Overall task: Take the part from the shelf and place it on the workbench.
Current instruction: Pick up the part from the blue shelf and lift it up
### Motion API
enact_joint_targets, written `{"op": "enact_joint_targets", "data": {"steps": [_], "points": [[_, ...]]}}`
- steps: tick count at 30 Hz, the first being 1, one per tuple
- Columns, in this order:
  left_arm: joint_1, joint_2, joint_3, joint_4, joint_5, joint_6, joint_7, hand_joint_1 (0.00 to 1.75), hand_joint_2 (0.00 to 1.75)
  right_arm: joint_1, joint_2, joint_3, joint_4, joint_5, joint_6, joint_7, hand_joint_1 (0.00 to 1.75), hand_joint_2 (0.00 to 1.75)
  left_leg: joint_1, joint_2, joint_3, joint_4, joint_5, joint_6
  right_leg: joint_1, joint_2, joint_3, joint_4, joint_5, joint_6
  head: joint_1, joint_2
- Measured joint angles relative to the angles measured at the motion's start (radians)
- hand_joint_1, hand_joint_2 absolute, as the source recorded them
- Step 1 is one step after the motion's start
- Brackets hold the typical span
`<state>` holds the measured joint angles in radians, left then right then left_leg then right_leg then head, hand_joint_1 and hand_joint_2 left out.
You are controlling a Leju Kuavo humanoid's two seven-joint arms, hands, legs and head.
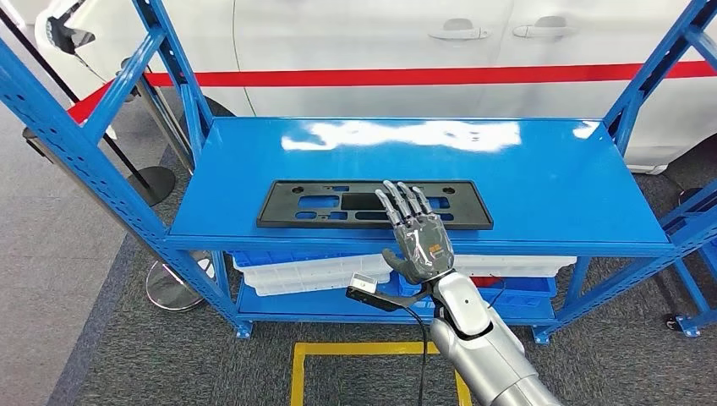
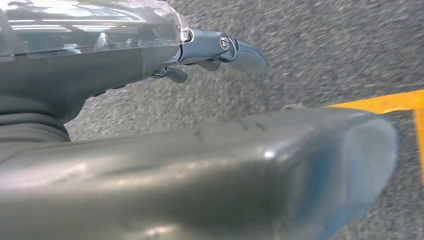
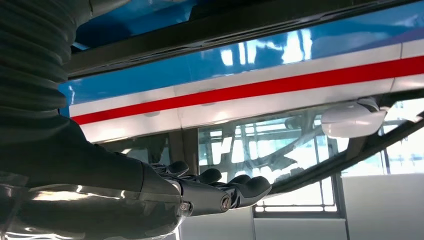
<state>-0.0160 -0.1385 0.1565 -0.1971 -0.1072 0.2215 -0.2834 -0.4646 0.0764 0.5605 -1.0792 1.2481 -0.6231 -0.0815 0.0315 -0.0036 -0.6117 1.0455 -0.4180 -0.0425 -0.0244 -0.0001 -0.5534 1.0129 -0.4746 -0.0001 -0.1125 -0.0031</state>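
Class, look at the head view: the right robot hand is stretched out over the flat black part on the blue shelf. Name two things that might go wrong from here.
1. The black part lies flat on the shelf, so the right robot hand, fingers extended, may slide over it without gripping.
2. The part sits near the front edge; a push may tip it off.

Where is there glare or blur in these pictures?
Head view: white glare along the back of the blue shelf, black part sharp. Left wrist view: the thumb near the lens is blurred. Right wrist view: bright windows behind the dark right hand.
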Motion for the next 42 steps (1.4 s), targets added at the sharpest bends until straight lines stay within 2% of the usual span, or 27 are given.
{"op": "enact_joint_targets", "data": {"steps": [2,3,4,5,6,8,9,10,11,13,14,15,18,20,23,24,25,26,28,30,33,35,37,39,40,41,42], "points": [[0.000,0.000,0.000,0.000,0.000,0.000,0.000,0.00,0.00,0.001,0.000,-0.001,0.000,0.001,0.003,0.000,0.00,1.75,-0.002,-0.001,0.001,0.000,-0.004,0.000,0.001,0.000,-0.001,0.000,0.000,0.001,0.000,0.000],[-0.001,0.000,0.001,0.000,0.000,-0.001,-0.001,0.00,0.00,0.002,0.002,-0.004,-0.002,0.005,0.011,0.001,0.00,1.75,-0.004,-0.001,0.003,-0.005,-0.007,0.005,0.003,0.001,-0.004,0.002,-0.001,0.003,0.000,0.000],[-0.002,0.001,0.002,0.001,-0.001,-0.002,-0.003,0.00,0.00,0.006,0.003,-0.009,-0.004,0.010,0.021,0.002,0.00,1.75,-0.006,-0.001,0.003,-0.009,-0.010,0.011,0.004,0.001,-0.006,0.003,-0.001,0.007,0.000,0.000],[-0.003,0.004,0.005,0.001,-0.002,-0.005,-0.008,0.00,0.00,0.018,0.005,-0.019,-0.019,0.019,0.046,0.002,0.00,1.75,-0.008,-0.002,0.005,-0.016,-0.011,0.024,0.004,0.001,-0.007,0.006,-0.004,0.015,0.000,0.000],[-0.004,0.008,0.009,0.001,-0.005,-0.008,-0.012,0.00,0.00,0.039,0.007,-0.036,-0.045,0.029,0.080,0.002,0.00,1.75,-0.010,-0.002,0.007,-0.023,-0.013,0.040,0.003,0.001,-0.035,0.060,-0.033,0.023,0.000,0.000],[-0.005,0.016,0.014,0.001,-0.010,-0.016,-0.019,0.00,0.00,0.084,0.008,-0.067,-0.100,0.043,0.136,0.000,0.00,1.75,-0.014,-0.002,0.012,-0.029,-0.016,0.065,0.001,0.001,-0.113,0.211,-0.101,0.034,0.000,0.000],[-0.005,0.018,0.015,0.001,-0.012,-0.019,-0.020,0.00,0.00,0.101,0.007,-0.078,-0.120,0.045,0.148,0.000,0.00,1.75,-0.017,-0.002,0.014,-0.029,-0.018,0.070,0.002,0.001,-0.155,0.284,-0.123,0.034,0.000,0.000],[-0.005,0.020,0.016,0.001,-0.014,-0.021,-0.020,0.00,0.00,0.112,0.007,-0.084,-0.130,0.046,0.151,0.000,0.00,1.75,-0.019,-0.003,0.016,-0.029,-0.020,0.071,0.002,0.001,-0.164,0.291,-0.111,0.032,0.000,0.000],[-0.004,0.022,0.016,0.001,-0.016,-0.023,-0.020,0.00,0.00,0.120,0.006,-0.090,-0.140,0.046,0.154,0.000,0.00,1.75,-0.021,-0.003,0.020,-0.028,-0.022,0.071,0.003,0.001,-0.153,0.257,-0.080,0.028,0.000,0.000],[-0.004,0.023,0.016,0.001,-0.019,-0.027,-0.021,0.00,0.00,0.132,0.006,-0.099,-0.160,0.047,0.157,0.000,0.00,1.75,-0.025,-0.004,0.026,-0.028,-0.026,0.068,0.007,0.001,-0.094,0.121,-0.008,0.015,0.000,0.000],[-0.005,0.023,0.016,0.001,-0.020,-0.031,-0.023,0.00,0.00,0.137,0.006,-0.104,-0.171,0.047,0.159,0.000,0.00,1.75,-0.028,-0.004,0.029,-0.027,-0.029,0.065,0.010,0.000,-0.068,0.063,0.014,0.010,0.000,0.000],[-0.005,0.023,0.016,0.001,-0.020,-0.036,-0.025,0.00,0.00,0.143,0.006,-0.109,-0.182,0.048,0.160,-0.001,0.00,1.75,-0.030,-0.004,0.030,-0.026,-0.031,0.061,0.014,-0.001,-0.052,0.027,0.024,0.006,0.000,0.000],[-0.005,0.025,0.016,0.001,-0.022,-0.051,-0.033,0.00,0.00,0.167,0.005,-0.125,-0.208,0.050,0.165,-0.004,0.00,1.75,-0.029,-0.003,0.033,-0.027,-0.037,0.045,0.016,-0.001,-0.043,0.008,0.026,-0.002,0.000,0.000],[-0.004,0.028,0.016,0.001,-0.025,-0.058,-0.034,0.00,0.00,0.177,0.005,-0.134,-0.220,0.052,0.167,-0.006,0.00,1.75,-0.027,-0.002,0.022,0.008,-0.064,0.034,0.011,-0.001,-0.038,0.000,0.029,-0.013,0.000,0.000],[-0.004,0.031,0.016,0.001,-0.029,-0.065,-0.034,0.00,0.00,0.186,0.005,-0.144,-0.227,0.052,0.173,-0.007,0.00,1.75,-0.022,-0.002,-0.057,0.184,-0.154,0.022,0.010,-0.002,-0.035,-0.002,0.029,-0.023,0.000,0.000],[-0.003,0.031,0.016,0.001,-0.030,-0.066,-0.034,0.00,0.00,0.190,0.004,-0.147,-0.227,0.052,0.175,-0.007,0.00,1.75,-0.020,-0.002,-0.080,0.233,-0.169,0.018,0.011,-0.002,-0.035,-0.002,0.028,-0.023,0.000,0.000],[-0.002,0.032,0.016,0.001,-0.031,-0.068,-0.033,0.00,0.00,0.193,0.005,-0.150,-0.227,0.052,0.177,-0.007,0.00,1.75,-0.018,-0.002,-0.088,0.248,-0.165,0.016,0.011,-0.002,-0.034,-0.001,0.027,-0.023,0.000,0.000],[-0.002,0.033,0.016,0.001,-0.032,-0.068,-0.032,0.00,0.00,0.195,0.005,-0.152,-0.227,0.052,0.180,-0.007,0.00,1.75,-0.016,-0.001,-0.078,0.224,-0.142,0.015,0.010,-0.001,-0.033,0.000,0.026,-0.021,0.000,0.000],[-0.002,0.036,0.016,0.001,-0.032,-0.069,-0.029,0.00,0.00,0.196,0.006,-0.156,-0.228,0.054,0.187,-0.007,0.00,1.75,-0.014,0.000,-0.015,0.093,-0.074,0.017,0.009,0.000,-0.028,0.003,0.021,-0.015,0.000,0.000],[-0.003,0.038,0.016,0.001,-0.032,-0.070,-0.025,0.00,0.00,0.195,0.008,-0.162,-0.229,0.057,0.193,-0.008,0.00,1.75,-0.016,0.000,0.034,-0.006,-0.042,0.026,0.012,0.001,-0.026,0.008,0.017,-0.006,0.000,0.000],[-0.004,0.039,0.016,0.001,-0.033,-0.072,-0.020,0.00,0.00,0.195,0.013,-0.167,-0.231,0.061,0.202,-0.012,0.00,1.75,-0.021,-0.002,0.041,-0.026,-0.041,0.046,0.013,0.000,-0.026,0.006,0.017,0.010,0.000,0.000],[-0.003,0.039,0.016,0.001,-0.033,-0.073,-0.018,0.00,0.00,0.195,0.015,-0.170,-0.234,0.063,0.208,-0.014,0.00,1.75,-0.018,-0.002,0.045,-0.035,-0.034,0.060,0.011,0.001,-0.035,0.031,-0.003,0.019,0.000,0.000],[-0.004,0.039,0.016,0.001,-0.034,-0.075,-0.018,0.00,0.00,0.196,0.016,-0.175,-0.237,0.063,0.212,-0.015,0.00,1.75,-0.017,-0.001,0.046,-0.041,-0.031,0.070,0.010,0.001,-0.081,0.133,-0.060,0.026,0.000,0.000],[-0.004,0.039,0.016,0.001,-0.037,-0.079,-0.018,0.00,0.00,0.202,0.016,-0.179,-0.238,0.064,0.215,-0.015,0.00,1.75,-0.019,-0.001,0.046,-0.040,-0.032,0.073,0.009,0.001,-0.144,0.261,-0.111,0.029,0.000,0.000],[-0.004,0.039,0.016,0.001,-0.038,-0.081,-0.018,0.00,0.00,0.206,0.016,-0.181,-0.238,0.064,0.216,-0.015,0.00,1.75,-0.019,-0.001,0.046,-0.040,-0.032,0.073,0.009,0.001,-0.159,0.288,-0.112,0.030,0.000,0.000],[-0.003,0.039,0.016,0.001,-0.039,-0.083,-0.018,0.00,0.00,0.208,0.016,-0.183,-0.238,0.065,0.216,-0.015,0.00,1.75,-0.019,-0.002,0.047,-0.040,-0.033,0.073,0.009,0.000,-0.156,0.277,-0.094,0.029,0.000,0.000],[-0.003,0.039,0.016,0.001,-0.040,-0.085,-0.018,0.00,0.00,0.210,0.016,-0.185,-0.239,0.065,0.217,-0.015,0.00,1.75,-0.020,-0.002,0.049,-0.039,-0.034,0.071,0.009,0.000,-0.135,0.229,-0.061,0.027,0.000,0.000]]}}
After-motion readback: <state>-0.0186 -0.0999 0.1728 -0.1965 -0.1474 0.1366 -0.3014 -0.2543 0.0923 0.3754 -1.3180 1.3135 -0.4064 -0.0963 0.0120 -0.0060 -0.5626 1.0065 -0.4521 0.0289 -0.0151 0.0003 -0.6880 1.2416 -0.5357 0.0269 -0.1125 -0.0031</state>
